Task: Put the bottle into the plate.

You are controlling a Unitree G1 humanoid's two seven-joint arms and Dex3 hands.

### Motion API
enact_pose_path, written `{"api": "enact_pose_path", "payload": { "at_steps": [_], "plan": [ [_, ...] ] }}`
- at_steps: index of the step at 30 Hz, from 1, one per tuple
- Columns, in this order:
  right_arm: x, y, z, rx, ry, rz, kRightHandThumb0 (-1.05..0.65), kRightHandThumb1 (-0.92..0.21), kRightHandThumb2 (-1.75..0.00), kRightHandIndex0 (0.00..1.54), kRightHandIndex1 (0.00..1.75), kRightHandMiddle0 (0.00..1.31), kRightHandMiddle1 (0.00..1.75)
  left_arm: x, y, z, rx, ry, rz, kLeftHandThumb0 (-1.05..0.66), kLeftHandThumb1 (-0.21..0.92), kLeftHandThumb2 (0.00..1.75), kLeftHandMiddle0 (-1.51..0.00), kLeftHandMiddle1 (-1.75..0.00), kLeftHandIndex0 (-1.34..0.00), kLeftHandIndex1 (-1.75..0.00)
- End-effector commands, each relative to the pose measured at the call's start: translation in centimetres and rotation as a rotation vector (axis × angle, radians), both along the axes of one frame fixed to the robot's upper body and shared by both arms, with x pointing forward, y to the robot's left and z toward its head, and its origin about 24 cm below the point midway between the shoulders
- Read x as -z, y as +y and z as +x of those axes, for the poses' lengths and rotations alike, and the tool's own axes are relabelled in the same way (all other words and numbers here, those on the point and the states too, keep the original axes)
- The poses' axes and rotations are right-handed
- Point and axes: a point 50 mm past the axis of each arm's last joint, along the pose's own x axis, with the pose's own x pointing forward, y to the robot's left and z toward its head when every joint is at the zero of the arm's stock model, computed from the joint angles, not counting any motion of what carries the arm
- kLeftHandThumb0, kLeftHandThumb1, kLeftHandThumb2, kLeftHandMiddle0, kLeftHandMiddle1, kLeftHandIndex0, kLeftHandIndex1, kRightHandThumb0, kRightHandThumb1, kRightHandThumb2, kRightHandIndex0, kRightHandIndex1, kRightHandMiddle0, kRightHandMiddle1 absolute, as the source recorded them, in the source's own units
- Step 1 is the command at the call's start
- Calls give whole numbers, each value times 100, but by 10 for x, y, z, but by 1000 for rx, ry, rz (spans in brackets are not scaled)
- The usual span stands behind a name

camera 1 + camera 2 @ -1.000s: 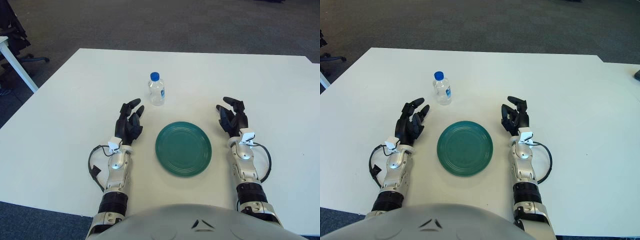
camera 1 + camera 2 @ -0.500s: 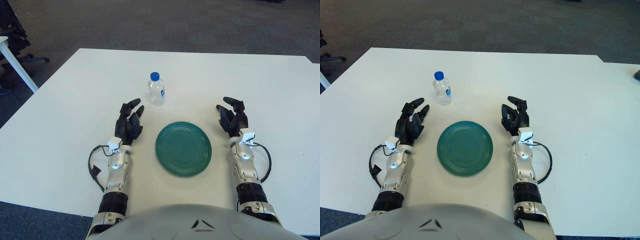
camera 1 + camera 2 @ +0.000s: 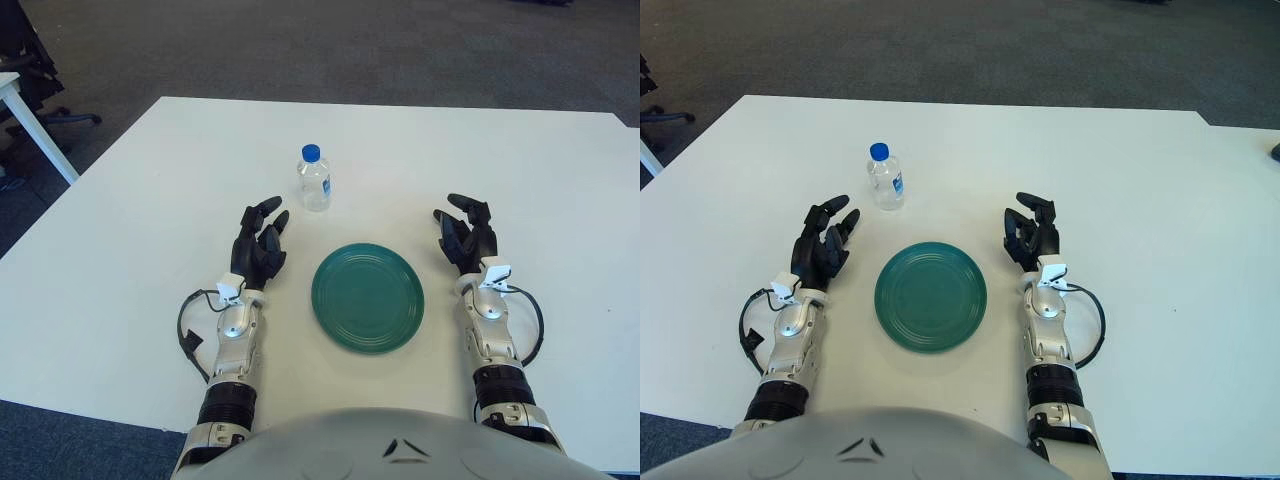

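Note:
A small clear bottle (image 3: 314, 180) with a blue cap stands upright on the white table (image 3: 150, 200), beyond the plate. A round dark green plate (image 3: 367, 297) lies flat between my hands and holds nothing. My left hand (image 3: 260, 240) is held above the table left of the plate, fingers relaxed and open, a short way in front of and left of the bottle. My right hand (image 3: 466, 236) is held above the table right of the plate, fingers open and empty.
The table's far edge and left edge border grey carpet. A white table leg (image 3: 35, 125) and a black office chair base (image 3: 60, 118) stand at the far left, off the table.

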Motion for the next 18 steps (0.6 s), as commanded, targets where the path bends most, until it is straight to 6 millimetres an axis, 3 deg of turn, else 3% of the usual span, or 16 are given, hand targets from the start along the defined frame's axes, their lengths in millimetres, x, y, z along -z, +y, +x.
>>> {"api": "enact_pose_path", "payload": {
  "at_steps": [1, 7, 11, 18],
  "plan": [
    [5, -1, -1, 3, 30, 12, -45, -91, -44, 47, 49, 8, 111, 20, 0, -12, -23, 73, 26, -64, 92, 72, -52, 0, -13, -78],
    [6, -1, 0, 2, 33, 16, -43, -90, -45, 48, 49, 9, 111, 14, -4, -9, -130, 139, 246, -81, 92, 65, -39, 0, -3, -74],
    [6, -2, 0, 0, 36, 13, -42, -90, -46, 48, 49, 8, 111, 14, -5, -7, -148, 157, 322, -89, 92, 62, -32, 0, -1, -63],
    [7, -3, -1, -1, 38, 2, -43, -89, -48, 48, 49, 10, 115, 12, -15, 12, -137, 195, 468, -101, 92, 61, -20, 0, 0, -38]
  ]
}}
